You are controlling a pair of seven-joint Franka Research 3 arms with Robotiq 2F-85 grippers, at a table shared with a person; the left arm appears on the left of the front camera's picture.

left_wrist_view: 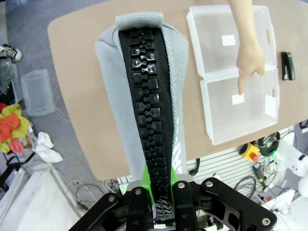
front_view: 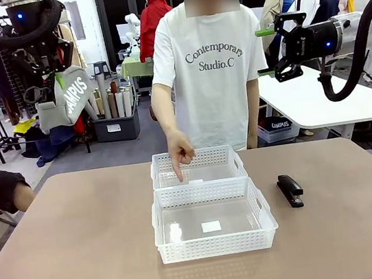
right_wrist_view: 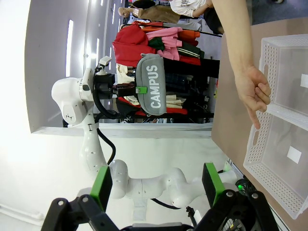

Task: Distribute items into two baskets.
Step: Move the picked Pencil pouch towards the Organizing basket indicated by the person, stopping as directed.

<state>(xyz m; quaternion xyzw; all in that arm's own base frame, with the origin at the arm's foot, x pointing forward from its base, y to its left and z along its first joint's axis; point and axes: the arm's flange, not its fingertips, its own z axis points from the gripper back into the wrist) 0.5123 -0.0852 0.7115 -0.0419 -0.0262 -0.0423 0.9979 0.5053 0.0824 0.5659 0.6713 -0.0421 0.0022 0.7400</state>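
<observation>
Left pincer (left_wrist_view: pixel 161 192) clamps pouch (left_wrist_view: pixel 109 96) — hand (front_view: pixel 182 152) points into near basket.

arms (right_wrist_view: pixel 91 144): white | right tool (right_wrist_view: pixel 156 190): black, green pads (right_wrist_view: pixel 102 185) | cable (front_view: pixel 338 97): black

Tan worktop (front_view: pixel 63 254) w/ rounded corners fills lower half of front view. Two white lattice baskets at ctr, set edge to edge along their long sides: near basket (front_view: pixel 218 247) lower ctr, far basket (front_view: pixel 195 157) directly above it. Black stapler (front_view: pixel 290 190) lies flat on worktop, right of near basket, near but apart, long axis running up-frame.
</observation>
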